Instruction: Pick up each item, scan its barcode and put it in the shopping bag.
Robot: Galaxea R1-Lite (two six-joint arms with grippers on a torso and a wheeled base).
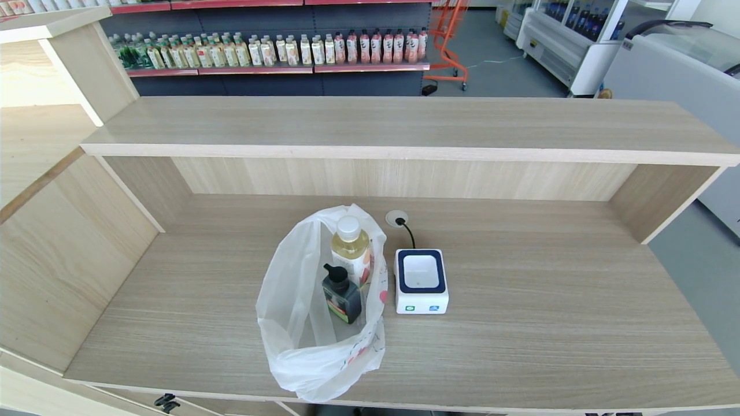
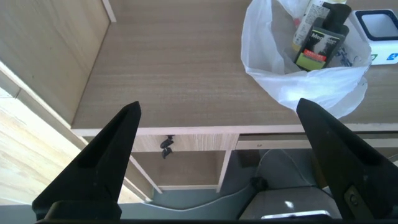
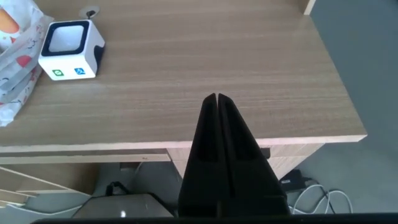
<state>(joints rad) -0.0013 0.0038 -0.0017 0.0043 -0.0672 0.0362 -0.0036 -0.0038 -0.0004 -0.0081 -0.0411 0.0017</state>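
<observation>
Left wrist view: left fingers (image 2: 99, 168) spread, empty, shopping bag (image 2: 311, 87) well beyond; right fingers (image 3: 217, 143) closed.

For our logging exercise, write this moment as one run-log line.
shopping bag: holds white-capped drink bottle, black pump bottle | barcode scanner: beside bag | left end effector: open | right end effector: shut, empty

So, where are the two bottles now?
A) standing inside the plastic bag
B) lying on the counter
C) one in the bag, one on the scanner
A: the yellow-liquid bottle and the dark bottle both stand upright inside the white bag, beside the scanner.
</observation>
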